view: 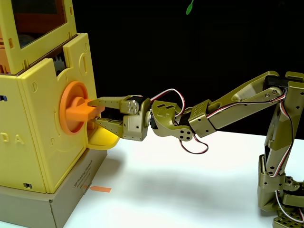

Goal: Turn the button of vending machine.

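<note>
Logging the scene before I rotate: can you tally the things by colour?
Yellow: 2, vending machine, scoop tray
Orange: 2, button, tape strip
Olive: 1, arm with pincer
Grey: 1, cardboard base
Green: 1, spoon-shaped thing
Total: 7

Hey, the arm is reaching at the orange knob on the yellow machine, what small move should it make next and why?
Probably roll the wrist to twist the knob. The gripper already has one finger above and one below the knob's bar, apparently clamped on it, so the grasp looks set and turning is what remains on the machine.
</note>
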Tool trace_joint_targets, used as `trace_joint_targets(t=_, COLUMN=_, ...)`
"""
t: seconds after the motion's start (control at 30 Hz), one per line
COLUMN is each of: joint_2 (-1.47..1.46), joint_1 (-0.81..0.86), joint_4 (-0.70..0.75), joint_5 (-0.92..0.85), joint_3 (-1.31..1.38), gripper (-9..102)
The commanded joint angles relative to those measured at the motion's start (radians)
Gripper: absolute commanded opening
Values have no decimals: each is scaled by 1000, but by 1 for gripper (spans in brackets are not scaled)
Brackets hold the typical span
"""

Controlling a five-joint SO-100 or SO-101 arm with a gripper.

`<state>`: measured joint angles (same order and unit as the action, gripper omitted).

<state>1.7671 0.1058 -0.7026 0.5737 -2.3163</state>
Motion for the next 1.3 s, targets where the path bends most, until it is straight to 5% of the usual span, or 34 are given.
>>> trace_joint_targets(t=0.0, joint_2=81, joint_1=23, joint_4=6, joint_5=402, joint_3=6, gripper=-1)
trace_joint_targets(t=0.3, joint_2=127, joint_1=25, joint_4=84, joint_5=1175, joint_3=-57, gripper=0)
trace_joint_targets(t=0.77, joint_2=163, joint_1=14, joint_4=69, joint_5=1131, joint_3=-92, gripper=-1)
trace_joint_targets(t=1.0, joint_2=181, joint_1=-21, joint_4=63, joint_5=1192, joint_3=-114, gripper=29)
trace_joint_targets(t=1.27, joint_2=356, joint_1=0, joint_4=124, joint_5=1201, joint_3=-233, gripper=30)
